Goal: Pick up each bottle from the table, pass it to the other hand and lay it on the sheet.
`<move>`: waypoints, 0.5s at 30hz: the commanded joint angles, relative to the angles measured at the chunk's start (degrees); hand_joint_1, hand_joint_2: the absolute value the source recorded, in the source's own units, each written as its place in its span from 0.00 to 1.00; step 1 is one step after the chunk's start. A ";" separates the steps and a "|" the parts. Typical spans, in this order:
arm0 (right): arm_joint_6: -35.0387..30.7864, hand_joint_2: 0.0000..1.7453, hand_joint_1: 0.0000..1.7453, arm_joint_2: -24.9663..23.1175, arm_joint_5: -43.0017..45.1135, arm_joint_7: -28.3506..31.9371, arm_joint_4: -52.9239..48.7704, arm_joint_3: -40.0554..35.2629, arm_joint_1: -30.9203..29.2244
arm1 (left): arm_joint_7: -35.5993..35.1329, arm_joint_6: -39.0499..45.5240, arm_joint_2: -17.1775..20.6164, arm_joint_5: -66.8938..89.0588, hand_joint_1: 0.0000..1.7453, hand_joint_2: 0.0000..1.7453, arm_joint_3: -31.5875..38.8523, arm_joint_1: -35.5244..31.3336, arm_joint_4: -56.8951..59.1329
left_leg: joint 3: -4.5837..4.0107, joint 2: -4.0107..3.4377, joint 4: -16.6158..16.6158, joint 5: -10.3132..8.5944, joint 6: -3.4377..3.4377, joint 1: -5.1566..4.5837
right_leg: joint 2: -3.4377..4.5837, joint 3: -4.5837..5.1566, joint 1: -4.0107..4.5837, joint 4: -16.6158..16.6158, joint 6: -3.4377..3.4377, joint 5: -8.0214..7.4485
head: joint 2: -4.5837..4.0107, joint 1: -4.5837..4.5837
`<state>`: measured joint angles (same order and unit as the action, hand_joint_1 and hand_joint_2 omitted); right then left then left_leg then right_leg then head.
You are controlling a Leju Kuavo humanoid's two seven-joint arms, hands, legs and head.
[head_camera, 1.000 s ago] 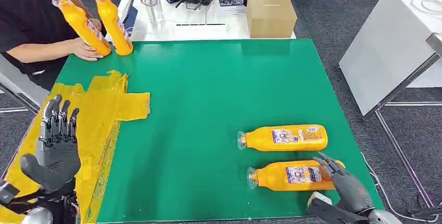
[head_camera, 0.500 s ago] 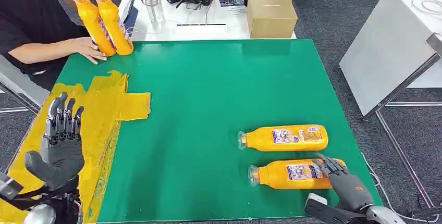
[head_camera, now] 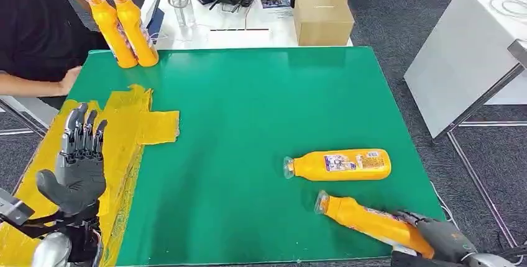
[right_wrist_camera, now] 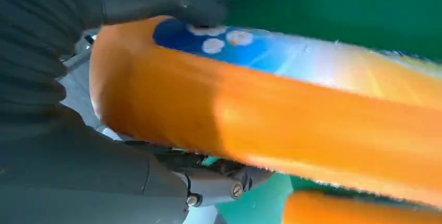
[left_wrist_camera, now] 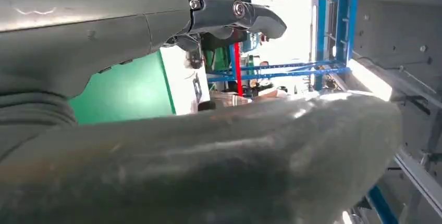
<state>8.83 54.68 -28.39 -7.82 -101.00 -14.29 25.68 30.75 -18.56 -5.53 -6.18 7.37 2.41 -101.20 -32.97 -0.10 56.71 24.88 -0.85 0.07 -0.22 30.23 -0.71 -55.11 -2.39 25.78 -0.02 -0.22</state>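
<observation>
Right robot hand grips the near bottle by its base; left robot hand waits open above the sheet

The right robot hand (head_camera: 438, 237) is closed around the thick end of the near bottle (head_camera: 366, 220) at the bench's near right corner; the bottle lies tilted, its cap toward the bench's middle, probably because it is being taken up for the pass; the second bottle (head_camera: 339, 164) lies flat just beyond it, not touched; the left robot hand (head_camera: 77, 167) is open, fingers apart and holding nothing, over the yellow sheet (head_camera: 133, 127) at the near left edge, seemingly ready to receive; two more bottles (head_camera: 124, 28) stand upright at the far left corner of the bench (head_camera: 248, 105), beside a person's arm (head_camera: 37, 84).
</observation>
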 commanded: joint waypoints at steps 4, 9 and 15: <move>-1.17 1.00 1.00 3.05 -0.24 -2.22 1.52 -10.21 0.30 | -0.29 0.19 1.36 -0.88 0.00 0.00 -2.60 -2.79 4.41 | 0.20 0.20 -0.08 0.03 0.05 0.10 | -0.18 -0.28 0.11 0.16 0.09 0.06 | 0.00 0.02; -3.92 1.00 1.00 -1.26 -1.76 -3.30 8.55 -19.00 -6.11 | -0.42 0.33 1.39 -1.86 0.00 0.00 -3.50 -2.98 3.79 | 0.36 0.23 -0.16 0.02 0.06 0.20 | -0.20 -0.40 0.23 0.33 0.11 0.02 | 0.00 0.04; -15.45 1.00 1.00 -16.53 -2.09 1.15 17.33 -21.61 -12.79 | 0.13 1.26 0.97 -1.18 0.00 0.00 -3.62 1.22 0.35 | 0.70 -0.40 -0.32 0.20 0.16 0.38 | 0.37 -0.11 0.43 0.56 0.15 -0.12 | 0.00 0.05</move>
<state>1.74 55.83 -30.25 -10.45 -96.79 -27.49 18.59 30.56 -17.99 -5.14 -7.80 5.31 1.52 -100.21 -32.46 -0.69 56.66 25.20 -0.75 0.16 0.32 30.43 -0.55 -55.08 -2.35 25.83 -0.02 -0.17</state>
